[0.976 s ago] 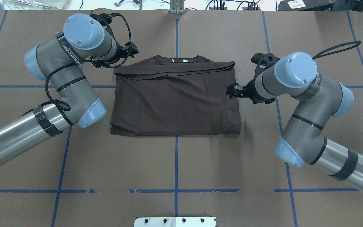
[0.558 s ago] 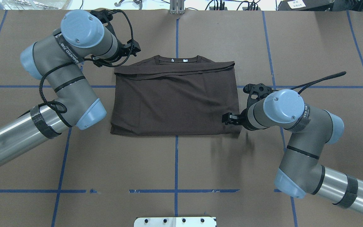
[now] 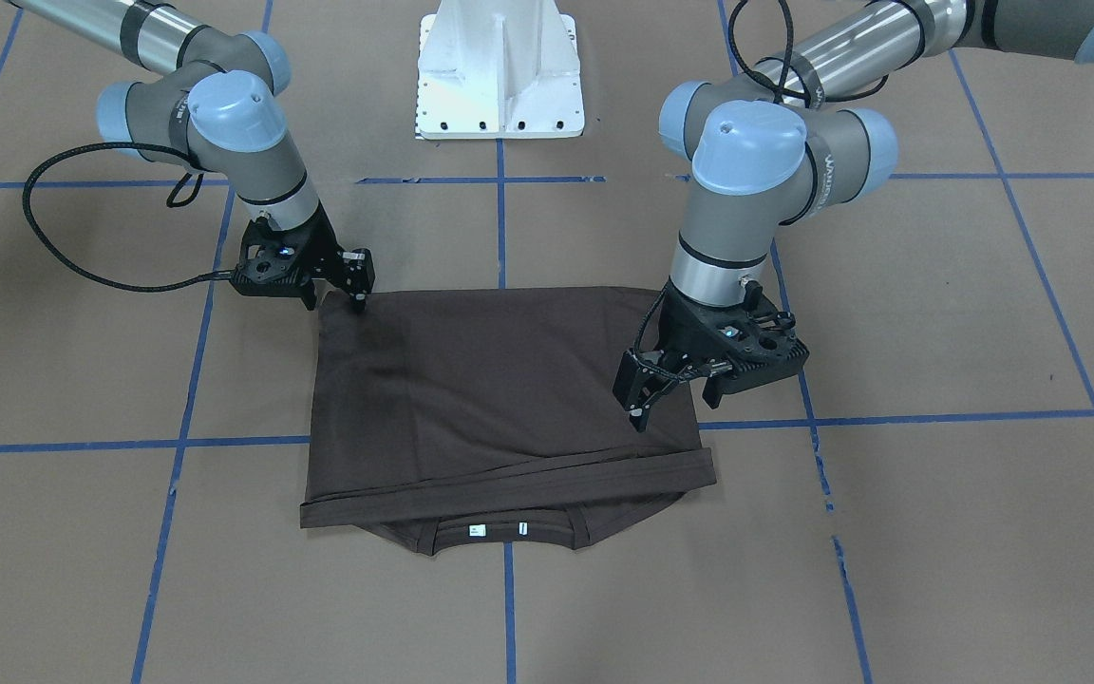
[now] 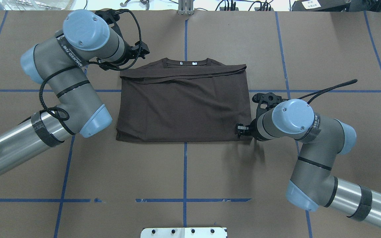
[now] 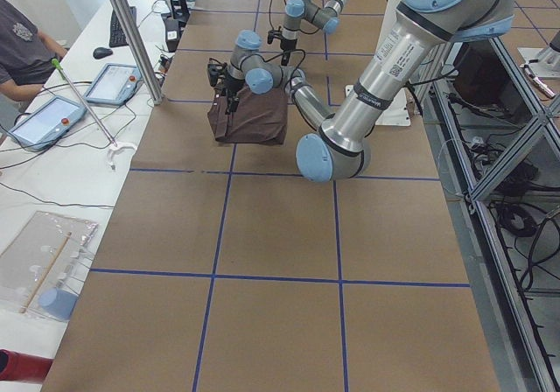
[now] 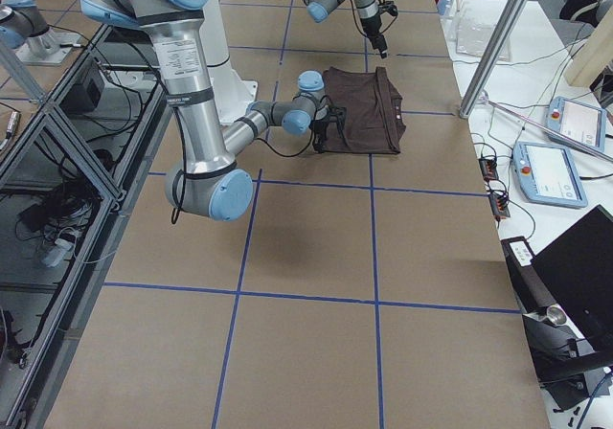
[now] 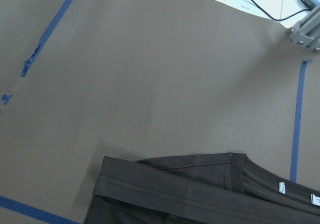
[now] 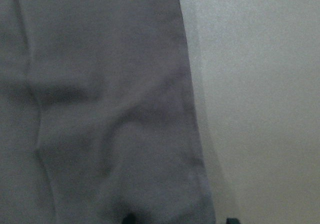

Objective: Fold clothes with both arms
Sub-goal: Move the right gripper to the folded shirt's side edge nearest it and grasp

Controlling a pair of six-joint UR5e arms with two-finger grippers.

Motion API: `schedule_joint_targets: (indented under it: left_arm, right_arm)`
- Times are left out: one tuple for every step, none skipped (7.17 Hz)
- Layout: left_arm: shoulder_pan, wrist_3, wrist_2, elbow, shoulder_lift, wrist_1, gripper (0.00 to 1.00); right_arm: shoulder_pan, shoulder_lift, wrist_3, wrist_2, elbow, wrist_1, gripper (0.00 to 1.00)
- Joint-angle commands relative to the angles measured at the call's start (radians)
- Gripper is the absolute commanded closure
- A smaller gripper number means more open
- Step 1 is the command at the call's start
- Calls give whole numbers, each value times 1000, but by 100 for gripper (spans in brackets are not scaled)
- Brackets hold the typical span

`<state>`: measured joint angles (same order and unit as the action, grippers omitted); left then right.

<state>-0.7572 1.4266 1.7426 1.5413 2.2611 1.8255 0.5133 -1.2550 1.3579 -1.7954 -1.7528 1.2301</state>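
Since the earlier frames, the right fingers (image 4: 240, 128) have travelled along the right edge of the shirt (image 4: 184, 105) toward the robot and now sit at its near right corner. The left fingers (image 3: 640, 399) have shifted only slightly.

Right fingers: spread apart, gripping nothing. In the right wrist view one fingertip (image 8: 129, 218) is over cloth and the other over bare counter (image 8: 260, 109), so the shirt's edge runs between them. Whether they touch the cloth cannot be told.

Left fingers: apart, gripping nothing, raised above the shirt's far left corner. The left wrist view looks down on that corner from height and shows no fingertip.

Shirt: folded to a rectangle, lying flat in the counter's middle. Its long axis runs left to right across the counter. The collar (image 4: 185, 60) points away from the robot, and the white tags (image 4: 194, 63) lie at the far edge. A folded band crosses just short of the collar, slightly slanted. The near and right edges are straight; the near left corner shows offset layers.

Open room: brown counter shows on all four sides of the shirt, widest to the left and right; on the robot's side it runs up to the pedestal (image 3: 499, 66). The left arm (image 4: 74, 89) has its elbow just beside the shirt's left edge. The right arm (image 4: 309, 138) stands beside the right edge, toward the robot. Blue tape (image 4: 185, 172) marks a grid on the counter.
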Motion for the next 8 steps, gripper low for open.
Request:
schedule_joint_targets:
  left_arm:
    - [1,0,0,2,0,0,0]
    - [1,0,0,5,0,0,0]
    - [2,0,2,10,0,0,0]
    - [12,0,3,11,5,1,0]
    - [15,0,2,25,2,1,0]
    - [13,0,2,39,0,0,0]
    - [13,0,2,46,0,-2,0]
    - [15,0,2,46,0,0,0]
  right_arm:
    - [-1,2,-5,-10,3,0,96]
    - [-1,-1,-6,-16,3,2,100]
    - [1,-7,-6,-22,-5,2,100]
    - [4,-17,-6,-27,-29,2,100]
    - [-7,-61,-6,-42,-78,2,100]
    - [-51,-136,-5,-45,-152,2,100]
    - [-115,-238,3,-44,-248,0,100]
    - [-201,-345,9,-44,-355,-1,100]
